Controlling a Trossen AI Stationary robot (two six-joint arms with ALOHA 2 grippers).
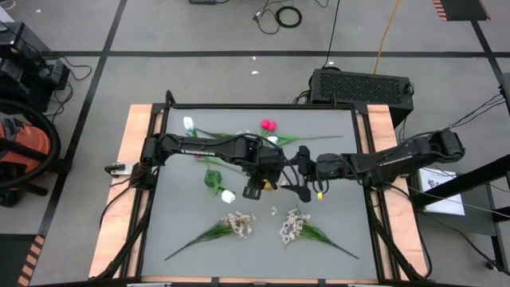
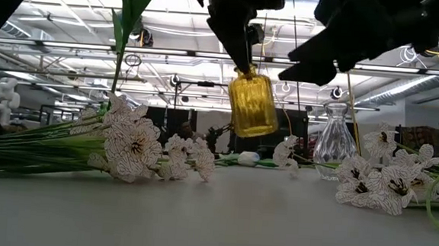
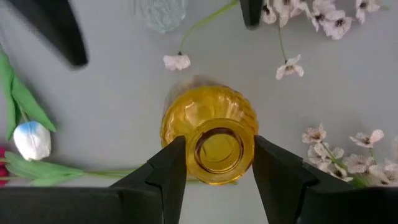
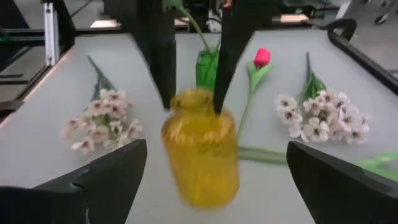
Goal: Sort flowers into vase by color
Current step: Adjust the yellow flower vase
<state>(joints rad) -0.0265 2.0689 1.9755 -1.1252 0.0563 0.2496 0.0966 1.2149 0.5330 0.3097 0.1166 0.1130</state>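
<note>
Now, left gripper: fingers pinching the yellow vase by its neck, lifted above the tabletop centre.
Right gripper: fingers spread wide, facing the vase.
Pale sprays: 6 o'clock.
Pink-red tulips: 12 o'clock.

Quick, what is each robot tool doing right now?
Left tool: closed on the neck of the yellow vase, holding it up off the table.
Right tool: open, holding nothing, facing the yellow vase.

Pink-red tulips, white tulips and two sprays of pale whitish blossoms lie flat on the desk.
</note>
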